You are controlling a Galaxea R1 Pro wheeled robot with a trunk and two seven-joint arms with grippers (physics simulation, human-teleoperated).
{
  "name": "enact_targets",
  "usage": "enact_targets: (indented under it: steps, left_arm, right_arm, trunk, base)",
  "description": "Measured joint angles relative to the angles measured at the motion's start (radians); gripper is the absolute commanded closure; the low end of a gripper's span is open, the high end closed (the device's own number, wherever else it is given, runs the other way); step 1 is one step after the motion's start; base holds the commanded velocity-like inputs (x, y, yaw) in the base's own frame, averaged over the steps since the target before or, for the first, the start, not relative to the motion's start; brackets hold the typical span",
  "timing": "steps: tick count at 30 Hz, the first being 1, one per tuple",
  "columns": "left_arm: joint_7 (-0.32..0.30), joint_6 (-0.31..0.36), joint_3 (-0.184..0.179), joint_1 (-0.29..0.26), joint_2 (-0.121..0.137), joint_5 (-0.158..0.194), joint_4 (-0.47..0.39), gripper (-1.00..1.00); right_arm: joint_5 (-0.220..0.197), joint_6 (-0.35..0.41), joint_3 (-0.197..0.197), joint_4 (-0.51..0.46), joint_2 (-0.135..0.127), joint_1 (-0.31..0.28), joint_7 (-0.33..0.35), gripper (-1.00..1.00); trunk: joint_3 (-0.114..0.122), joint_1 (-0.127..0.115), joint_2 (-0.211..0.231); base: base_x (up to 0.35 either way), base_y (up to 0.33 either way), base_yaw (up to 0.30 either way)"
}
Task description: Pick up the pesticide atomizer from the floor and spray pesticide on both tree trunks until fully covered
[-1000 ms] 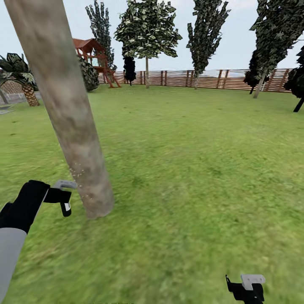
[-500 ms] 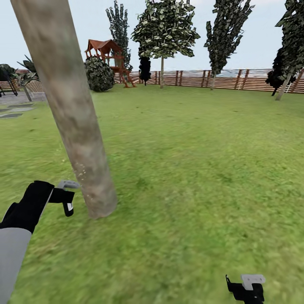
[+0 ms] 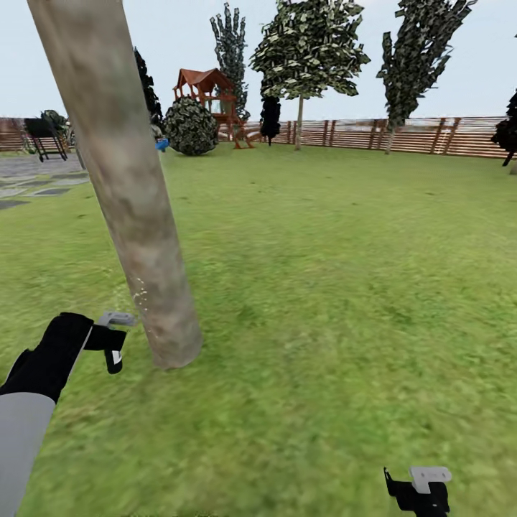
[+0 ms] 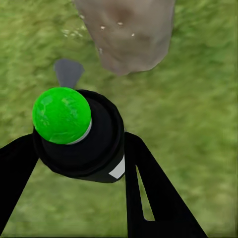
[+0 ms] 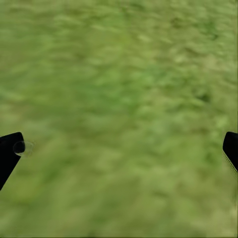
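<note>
Atomizer [image 4: 79, 131], black with green cap, is sitting clamped between the left gripper [image 3: 113, 343] fingers, held low just left of the near tree trunk [image 3: 126, 187] base and pointing at it; pale specks are showing on the bark there, possibly spray. Right gripper [image 5: 119, 148] is hanging over bare grass [image 3: 337, 287] at near right, fingers spread wide, gripping nothing. Fence [image 3: 402, 135] and bush [image 3: 190, 126] are standing far behind.

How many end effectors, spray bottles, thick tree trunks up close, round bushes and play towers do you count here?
end effectors: 2 (left end effector, right end effector)
pesticide atomizer: 1
thick tree trunk up close: 1
round bush: 1
play tower: 1
Total: 6
</note>
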Motion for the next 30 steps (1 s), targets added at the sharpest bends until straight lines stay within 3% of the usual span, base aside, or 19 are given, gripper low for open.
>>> enact_targets:
  steps: [5, 14, 19, 24, 27, 30]
  left_arm:
    - [0.004, -0.001, 0.0, 0.034, -0.001, 0.004, 0.001, 1.0]
    - [0.005, -0.005, -0.003, 0.101, -0.031, 0.0, 0.002, 1.0]
    - [0.009, -0.006, 0.0, 0.143, -0.032, -0.005, 0.0, 1.0]
    - [0.087, -0.01, 0.0, 0.189, -0.041, 0.003, 0.0, 1.0]
    - [0.095, -0.095, 0.012, 0.204, -0.053, 0.006, 0.001, 1.0]
    - [0.098, -0.129, 0.059, 0.209, -0.07, 0.004, 0.001, 1.0]
  right_arm:
    - [-0.001, 0.0, 0.0, 0.0, 0.0, 0.0, 0.0, -1.0]
    - [-0.001, 0.0, 0.0, 0.0, 0.0, 0.0, 0.0, -1.0]
    - [-0.001, 0.0, 0.0, 0.0, 0.0, 0.0, 0.0, -1.0]
    - [-0.001, 0.0, 0.0, 0.0, 0.0, 0.0, 0.0, -1.0]
    - [-0.001, 0.0, 0.0, 0.0, 0.0, 0.0, -0.001, -1.0]
    - [-0.001, 0.0, 0.0, 0.0, 0.0, 0.0, -0.001, -1.0]
  trunk:
    - [0.0, 0.0, 0.0]
    - [0.0, 0.0, 0.0]
    - [0.0, 0.0, 0.0]
    - [0.0, 0.0, 0.0]
    - [0.0, 0.0, 0.0]
    - [0.0, 0.0, 0.0]
  base:
    - [0.183, -0.235, 0.238]
    - [0.242, -0.185, 0.011]
    - [0.055, -0.042, 0.0]
    - [0.001, -0.001, 0.0]
    - [0.0, 0.0, 0.083]
    - [0.026, -0.026, 0.24]
